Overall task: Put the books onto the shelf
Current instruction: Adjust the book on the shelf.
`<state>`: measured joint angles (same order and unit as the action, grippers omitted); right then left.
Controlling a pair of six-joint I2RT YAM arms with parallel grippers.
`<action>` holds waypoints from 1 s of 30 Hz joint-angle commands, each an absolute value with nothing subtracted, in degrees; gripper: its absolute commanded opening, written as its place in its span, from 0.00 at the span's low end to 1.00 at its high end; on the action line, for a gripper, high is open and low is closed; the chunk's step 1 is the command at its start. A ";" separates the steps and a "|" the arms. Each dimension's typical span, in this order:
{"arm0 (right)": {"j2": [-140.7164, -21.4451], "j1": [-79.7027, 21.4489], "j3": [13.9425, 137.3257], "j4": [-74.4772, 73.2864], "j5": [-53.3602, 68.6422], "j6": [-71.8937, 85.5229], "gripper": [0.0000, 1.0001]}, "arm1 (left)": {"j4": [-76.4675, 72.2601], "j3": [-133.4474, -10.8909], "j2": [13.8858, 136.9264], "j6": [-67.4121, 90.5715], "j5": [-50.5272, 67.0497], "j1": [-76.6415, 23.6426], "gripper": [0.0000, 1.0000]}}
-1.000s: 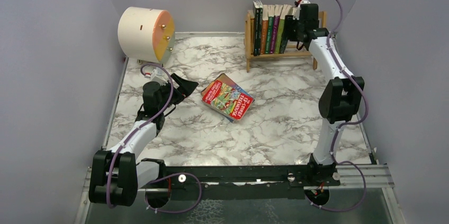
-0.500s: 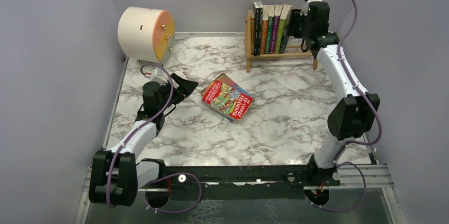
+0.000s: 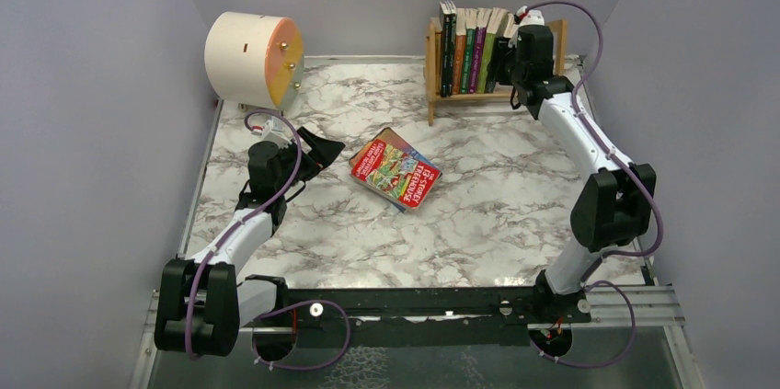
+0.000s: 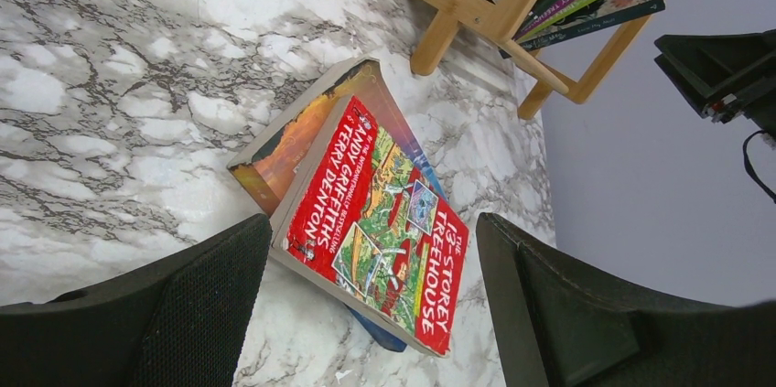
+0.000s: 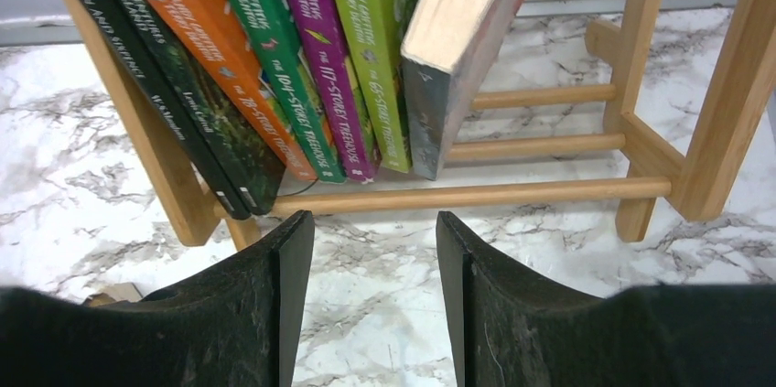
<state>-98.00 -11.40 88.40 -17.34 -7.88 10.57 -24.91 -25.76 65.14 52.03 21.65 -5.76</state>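
You've a marble table (image 3: 478, 214), grey walls (image 3: 92, 85), one shelf (image 5: 732, 85) holding seven books (image 3: 469, 53), a loose stack (image 3: 395, 170), left hand (image 4: 366, 305) and right hand (image 5: 375, 305) spread.

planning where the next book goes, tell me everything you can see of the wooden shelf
Light wood shelf: thin round rails between ladder-like end frames, standing upright on the marble table by the back wall. Its books fill the left part, the end one tilted; the right part is free. The open right gripper hangs just in front, not touching.
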 commanded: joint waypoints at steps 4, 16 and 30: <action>-100.25 -11.14 87.34 -12.06 -12.44 12.35 0.51 | -26.92 -26.10 65.92 50.81 23.41 -6.09 0.76; -110.69 -8.39 97.92 -13.72 -16.59 11.05 0.51 | -26.92 -29.06 70.68 50.19 22.82 -6.06 0.76; -121.62 -6.37 111.18 -14.35 -11.54 10.19 0.43 | -26.89 -31.37 75.18 49.83 22.14 -6.15 0.76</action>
